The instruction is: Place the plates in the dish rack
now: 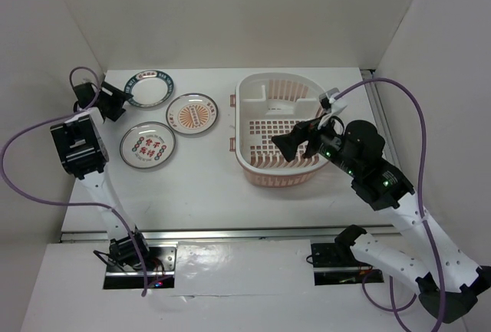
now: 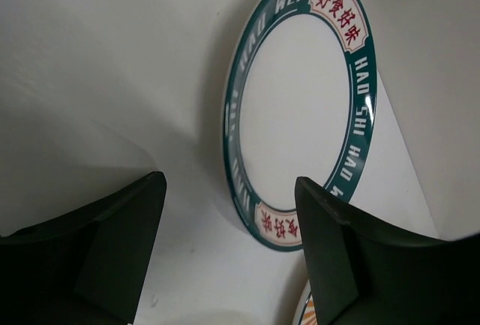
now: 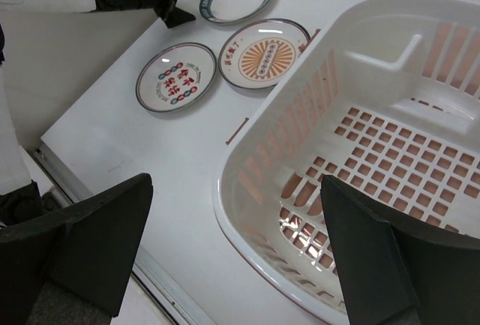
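Three plates lie flat on the white table, left of the dish rack (image 1: 261,90). They are a teal-rimmed plate (image 1: 149,88), an orange-patterned plate (image 1: 191,113) and a plate with red characters (image 1: 147,146). My left gripper (image 1: 121,102) is open, low at the teal plate's left edge. In the left wrist view the teal plate (image 2: 300,100) has its near rim just inside the right finger (image 2: 352,257), and nothing is gripped. My right gripper (image 1: 280,144) hangs open over the rack's middle. The pink-and-white rack (image 3: 390,115) holds nothing.
White walls close in the table on the left, back and right. A metal rail (image 1: 230,234) runs along the near edge. Purple cables loop off both arms. The rack's left handle (image 1: 232,121) points toward the orange plate (image 3: 262,52).
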Controlling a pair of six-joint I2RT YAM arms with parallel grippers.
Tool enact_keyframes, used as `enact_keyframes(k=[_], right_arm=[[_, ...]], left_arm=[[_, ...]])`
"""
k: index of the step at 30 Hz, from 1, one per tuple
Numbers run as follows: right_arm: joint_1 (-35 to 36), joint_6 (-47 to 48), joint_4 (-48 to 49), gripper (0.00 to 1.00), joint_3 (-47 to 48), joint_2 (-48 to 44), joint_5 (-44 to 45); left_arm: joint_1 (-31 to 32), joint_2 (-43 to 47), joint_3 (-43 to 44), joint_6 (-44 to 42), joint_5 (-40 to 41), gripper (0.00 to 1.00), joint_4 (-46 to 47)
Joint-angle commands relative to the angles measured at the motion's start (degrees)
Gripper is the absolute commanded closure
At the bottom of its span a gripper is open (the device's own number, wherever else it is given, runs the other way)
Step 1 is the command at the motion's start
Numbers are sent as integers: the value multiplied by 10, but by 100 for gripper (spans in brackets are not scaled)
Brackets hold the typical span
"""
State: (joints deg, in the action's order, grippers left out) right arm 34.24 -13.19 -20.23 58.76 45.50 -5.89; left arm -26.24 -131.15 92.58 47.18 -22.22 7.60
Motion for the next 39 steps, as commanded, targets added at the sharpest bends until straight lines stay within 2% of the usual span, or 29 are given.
enact_keyframes(k=[1,5,7,10,12,13,14,17,18,19,21,23,25,26,27,30,35,36,39], right_arm=[[-2,11,44,0,-2,12,-11],[-2,11,44,0,-9,12,-5],[-2,11,44,0,-9,18,-5],[-2,11,44,0,-9,18,-5],[-2,11,44,0,-9,18,-5],[-2,11,44,0,-9,18,-5],[-2,11,44,0,-9,18,-5],[-2,6,44,0,-15,13,-5],[-2,1,49,0,-15,13,-11],[-2,1,49,0,-21,13,-11],[-2,1,49,0,-26,13,-11],[-2,1,49,0,-26,13,-6],[-2,1,57,0,-32,19,1],[-2,1,57,0,-38,24,10],[-2,1,64,0,-38,24,17],[-2,1,97,0,-53,49,17],[-2,1,127,0,-66,79,22],[-2,1,133,0,-66,86,22],[-19,6,146,0,-65,105,22]], left_arm=[[21,-37,49,14,7,18,16],[32,-60,76,27,15,30,3],[38,-67,82,32,22,31,3],[43,-80,82,37,27,39,3],[44,-80,82,37,27,53,3],[44,-85,82,42,33,68,3],[44,-90,82,42,33,74,-5],[44,-108,100,48,33,80,-14],[44,-114,115,48,27,93,-21],[44,-120,124,55,27,99,-35],[44,-125,130,63,13,100,-35],[38,-125,111,72,-11,100,7],[38,-91,52,93,-39,100,63],[33,-76,25,103,-64,100,119],[33,-38,-25,123,-70,100,142],[33,27,-88,129,-77,100,188],[33,174,-181,96,-77,100,196],[33,222,-190,90,-70,100,185],[33,286,-205,64,-32,100,138]])
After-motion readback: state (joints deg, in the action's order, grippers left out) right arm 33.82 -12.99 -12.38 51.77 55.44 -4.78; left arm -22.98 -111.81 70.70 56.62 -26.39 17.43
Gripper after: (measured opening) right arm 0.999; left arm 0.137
